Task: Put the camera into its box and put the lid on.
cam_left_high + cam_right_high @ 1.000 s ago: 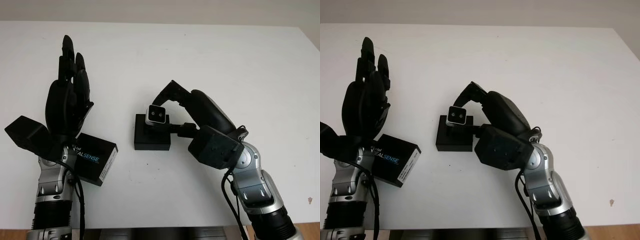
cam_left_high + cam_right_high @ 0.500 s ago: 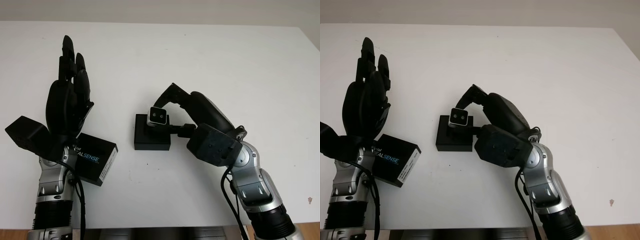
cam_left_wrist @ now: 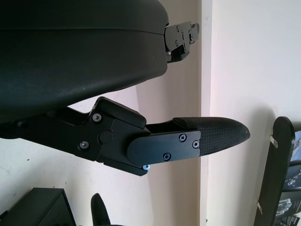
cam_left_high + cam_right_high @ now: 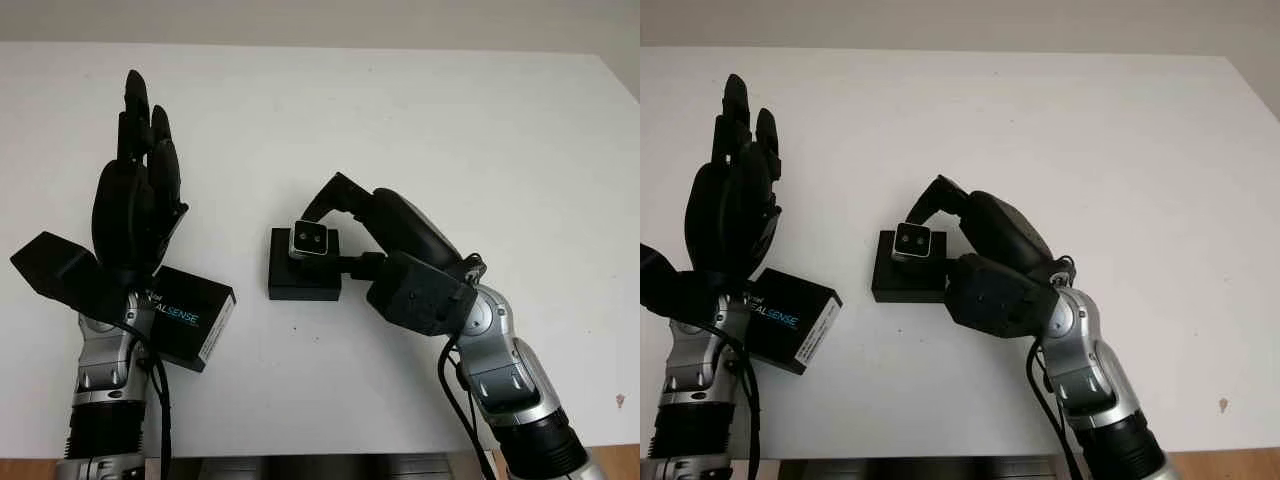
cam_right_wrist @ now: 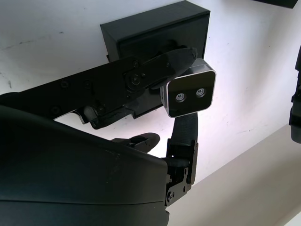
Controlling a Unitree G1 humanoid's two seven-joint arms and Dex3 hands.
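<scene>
Two hands showing in the head view: right hand (image 4: 345,215) is gripping the camera (image 4: 311,241) just above the black box (image 4: 303,279) mid-counter (image 4: 420,110). Best move, I'd say: level the camera, line it up with the opening, then lower slowly. Left hand (image 4: 135,190) is hanging open, raised, fingers pointing away, beside the printed lid (image 4: 190,318). Right wrist view: fingers (image 5: 160,63) are pinching the camera (image 5: 190,93), lenses facing this way, box (image 5: 155,28) right behind. Left wrist view: open hand, finger (image 3: 211,136) sticking straight out.

White table (image 4: 420,110), pale wall behind, wooden floor strip below
</scene>
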